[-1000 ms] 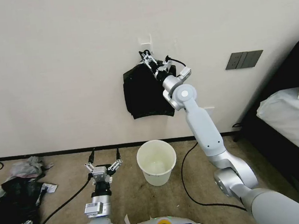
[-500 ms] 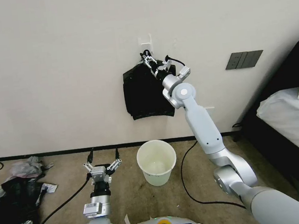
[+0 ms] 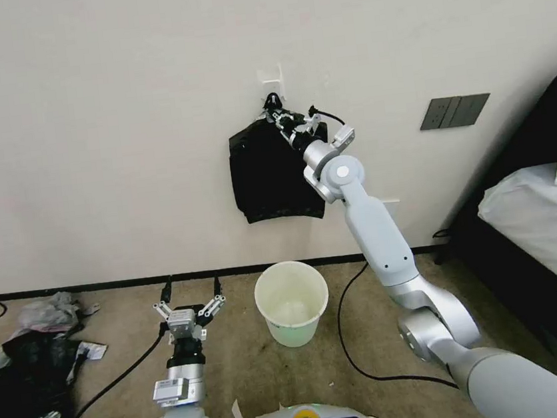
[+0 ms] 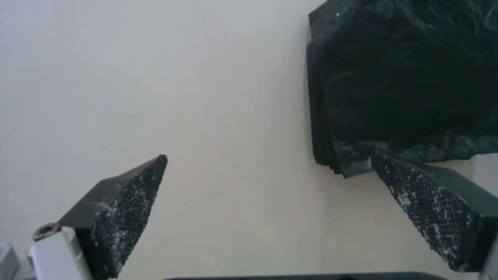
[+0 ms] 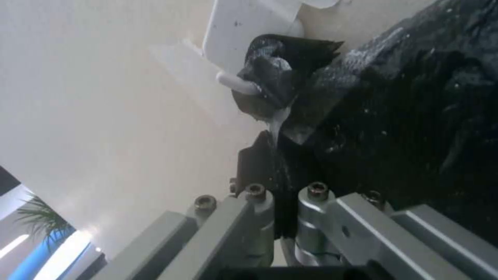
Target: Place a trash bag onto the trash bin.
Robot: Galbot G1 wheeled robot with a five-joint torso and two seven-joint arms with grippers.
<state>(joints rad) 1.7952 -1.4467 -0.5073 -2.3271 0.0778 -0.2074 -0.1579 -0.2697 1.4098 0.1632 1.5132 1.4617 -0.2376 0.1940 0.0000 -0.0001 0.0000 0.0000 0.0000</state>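
Observation:
The cream-white trash bin point(image 3: 295, 332) stands open on the carpet by the wall. Above it a flat sheaf of black bags point(image 3: 267, 177) hangs from a white wall hook point(image 5: 249, 31) by its own black film tab. My right gripper point(image 3: 279, 116) is raised to the sheaf's top, just below the hook. In the right wrist view the right gripper point(image 5: 270, 136) is shut on the thin black film of the trash bag point(image 5: 306, 128) at the front of the sheaf point(image 5: 415, 116). My left gripper point(image 3: 190, 307) hangs open left of the bin; the left gripper point(image 4: 269, 159) faces the wall and the sheaf point(image 4: 404, 77).
A heap of black plastic with grey scraps point(image 3: 22, 372) lies on the floor at the far left. Black cables point(image 3: 350, 341) run over the carpet on both sides of the bin. A bed with white bedding point(image 3: 548, 218) fills the right side. A dark wall plate point(image 3: 455, 111) sits right of the sheaf.
The right gripper's fingers, spread at the sheaf's top a second ago, have closed on the black film under the hook. The left arm has stayed put.

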